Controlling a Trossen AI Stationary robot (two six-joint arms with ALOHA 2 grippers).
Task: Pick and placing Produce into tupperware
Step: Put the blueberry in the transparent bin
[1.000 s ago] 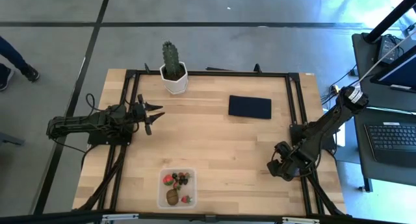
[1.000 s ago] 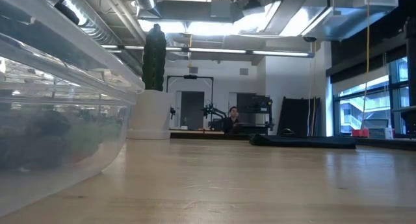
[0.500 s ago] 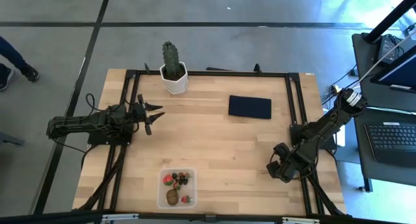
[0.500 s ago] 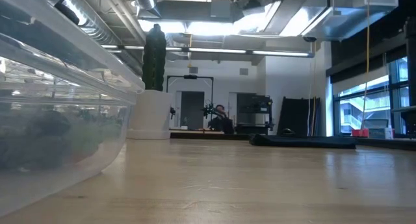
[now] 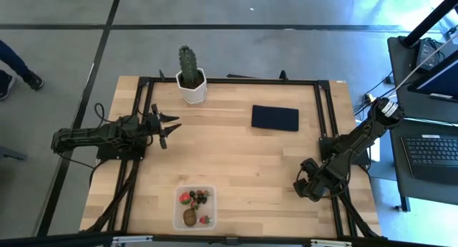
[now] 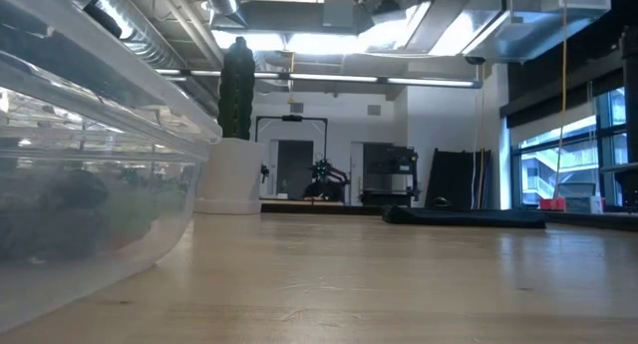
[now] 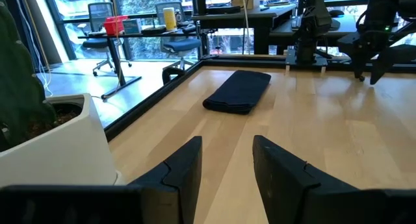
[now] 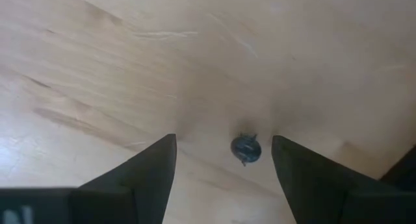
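Right gripper, shifted slightly at lower right, we find open astride a tiny dark round berry, unpicked; left gripper open, empty.

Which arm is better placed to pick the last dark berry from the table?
The right. The right gripper hangs open just over the dark berry, which lies between its fingers. The left gripper waits far across the table, near the cactus.
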